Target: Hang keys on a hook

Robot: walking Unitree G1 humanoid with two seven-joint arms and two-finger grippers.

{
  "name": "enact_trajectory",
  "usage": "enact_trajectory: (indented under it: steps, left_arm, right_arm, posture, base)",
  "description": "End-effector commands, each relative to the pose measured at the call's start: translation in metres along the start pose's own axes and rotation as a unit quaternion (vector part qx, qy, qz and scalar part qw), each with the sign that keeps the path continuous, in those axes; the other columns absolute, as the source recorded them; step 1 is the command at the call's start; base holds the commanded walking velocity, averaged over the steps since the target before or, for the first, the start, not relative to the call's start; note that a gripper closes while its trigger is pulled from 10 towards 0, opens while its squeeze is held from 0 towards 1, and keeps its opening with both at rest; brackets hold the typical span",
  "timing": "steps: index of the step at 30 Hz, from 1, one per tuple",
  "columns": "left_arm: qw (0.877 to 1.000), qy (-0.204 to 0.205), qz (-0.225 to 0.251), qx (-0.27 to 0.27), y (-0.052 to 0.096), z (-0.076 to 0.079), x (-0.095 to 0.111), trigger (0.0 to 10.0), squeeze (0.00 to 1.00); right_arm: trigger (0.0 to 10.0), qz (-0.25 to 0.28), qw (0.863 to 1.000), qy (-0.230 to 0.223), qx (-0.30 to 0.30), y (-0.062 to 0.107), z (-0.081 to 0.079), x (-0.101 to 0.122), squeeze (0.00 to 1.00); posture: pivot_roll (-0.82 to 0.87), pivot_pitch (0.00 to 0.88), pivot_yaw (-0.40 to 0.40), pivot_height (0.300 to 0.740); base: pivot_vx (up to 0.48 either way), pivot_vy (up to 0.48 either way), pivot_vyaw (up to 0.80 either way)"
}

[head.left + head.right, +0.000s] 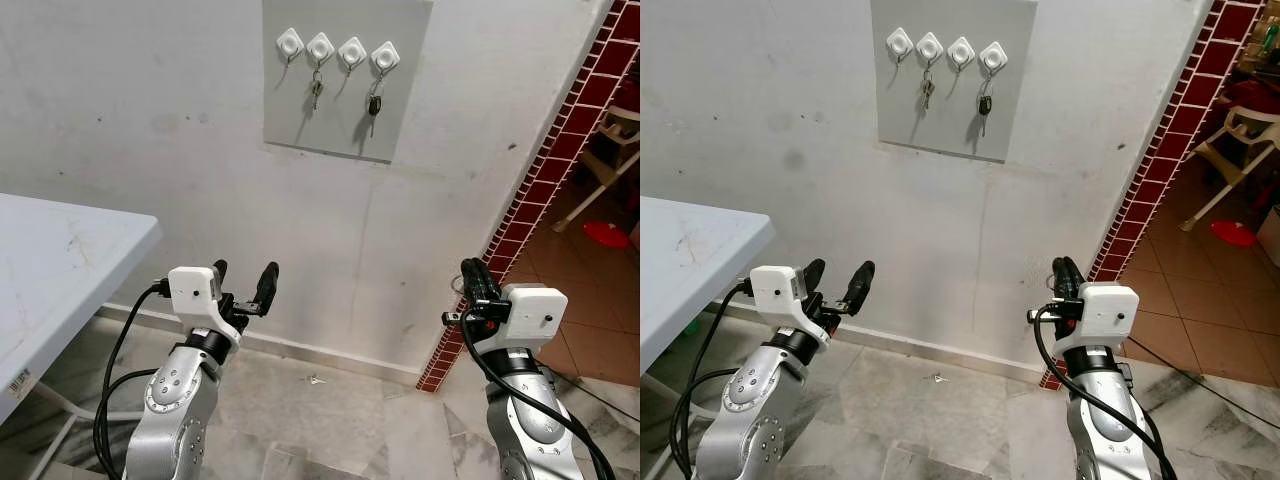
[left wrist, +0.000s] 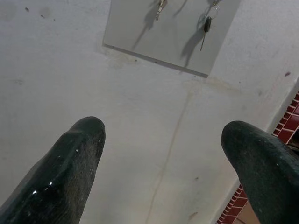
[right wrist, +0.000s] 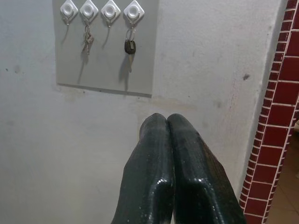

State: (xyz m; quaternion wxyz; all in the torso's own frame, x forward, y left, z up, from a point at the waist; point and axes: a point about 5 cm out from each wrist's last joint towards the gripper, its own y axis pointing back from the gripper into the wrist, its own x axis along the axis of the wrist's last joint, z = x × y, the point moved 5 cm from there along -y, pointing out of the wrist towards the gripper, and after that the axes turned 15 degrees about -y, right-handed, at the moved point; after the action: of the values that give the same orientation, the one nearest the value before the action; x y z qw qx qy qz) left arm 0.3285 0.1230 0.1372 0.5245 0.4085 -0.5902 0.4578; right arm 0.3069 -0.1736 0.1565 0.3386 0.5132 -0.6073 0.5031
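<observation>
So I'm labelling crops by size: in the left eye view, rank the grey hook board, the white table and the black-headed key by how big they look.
1. white table, though nearness to the camera inflates it
2. grey hook board
3. black-headed key

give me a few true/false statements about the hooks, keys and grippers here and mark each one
1. Four white hooks sit in a row on the grey panel. True.
2. Every hook carries a key. False: only the second hook from the left and the rightmost one do; the other two are bare.
3. The key with the black head hangs from the rightmost hook. True.
4. The left gripper is shut. False: its two black fingers stand well apart.
5. The right gripper has its fingers pressed together with nothing seen between them. True.
6. The white table stands on the robot's right. False: it is on its left; the red brick column is on the right.
</observation>
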Motion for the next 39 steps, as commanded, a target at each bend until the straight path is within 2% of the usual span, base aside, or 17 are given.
enact_trajectory:
  steps: [1,13,39]
  left_arm:
    - [1.0,0.001,0.007,-0.003,-0.001,-0.001,0.006,10.0,0.0]
    - [1.0,-0.005,-0.011,0.008,0.0,-0.008,-0.004,10.0,0.0]
    - [1.0,0.004,-0.001,0.016,-0.003,-0.007,0.002,10.0,0.0]
  right_arm:
    - [10.0,0.014,1.0,-0.001,0.002,-0.003,-0.001,0.01,0.0]
    - [10.0,0.005,1.0,0.002,0.005,-0.003,-0.001,0.006,0.0]
    - [10.0,0.0,1.0,0.001,0.008,-0.003,-0.002,0.006,0.0]
  posture:
    - [0.02,0.0,-0.036,0.74]
    - [0.02,0.0,-0.043,0.74]
    - [0.03,0.0,-0.05,0.74]
  base:
    - [0.0,0.0,0.0]
    - [0.072,0.0,0.0]
    - [0.405,0.0,0.0]
